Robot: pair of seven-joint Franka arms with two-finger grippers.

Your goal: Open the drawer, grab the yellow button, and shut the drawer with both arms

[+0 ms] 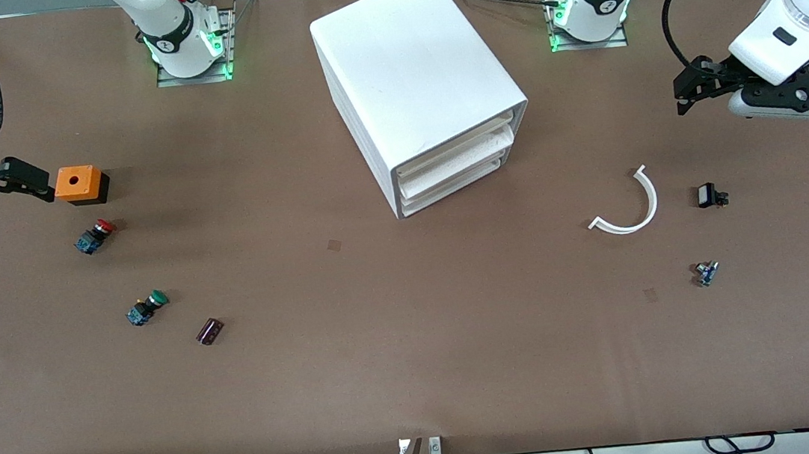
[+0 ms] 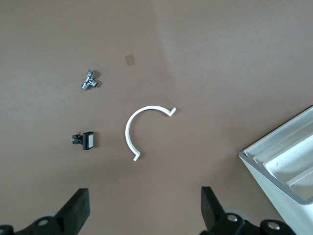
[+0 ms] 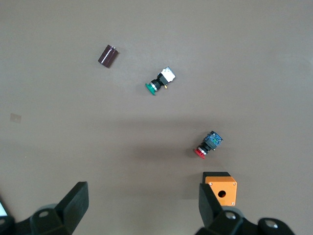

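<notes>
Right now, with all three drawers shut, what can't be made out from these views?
- Yellow-capped button: in no view; the shut drawers of the cabinet hide their contents.
- Cabinet in left wrist view: cut off by the picture's edge.

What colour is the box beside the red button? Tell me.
Orange, on a black base; the box shows best in the front view.
</notes>
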